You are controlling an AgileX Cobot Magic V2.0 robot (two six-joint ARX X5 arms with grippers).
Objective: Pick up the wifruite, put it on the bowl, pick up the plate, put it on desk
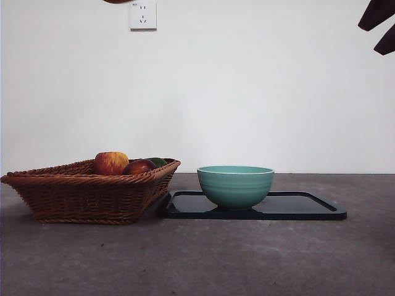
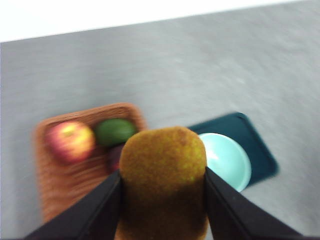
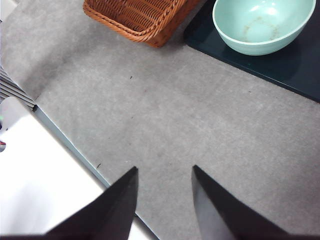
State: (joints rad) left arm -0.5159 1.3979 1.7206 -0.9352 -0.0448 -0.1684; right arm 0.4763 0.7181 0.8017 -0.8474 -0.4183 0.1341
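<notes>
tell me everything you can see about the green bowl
The bowl is round, teal-green and glossy like ceramic, with faint ridges and a paler rim. It stands upright and empty on the dark tray, right of the wicker basket and apart from it. Neither gripper touches it.

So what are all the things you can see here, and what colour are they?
Kiwi: one, brown and fuzzy, held up in the air between the left gripper's jaws.
Bowl: one, teal-green, empty, standing on the tray.
Tray: one, dark, flat on the desk, right beside the basket.
Basket: one, brown wicker, on the desk with fruit inside.
Apple: one, red and yellow, in the basket.
Dark red fruit: one, in the basket.
Green fruit: one, in the basket.
Desk: one, dark grey.
Wall socket: one, white, on the wall.
Left gripper: black, high above the basket.
Right gripper: black, open, empty, over bare desk.
</notes>
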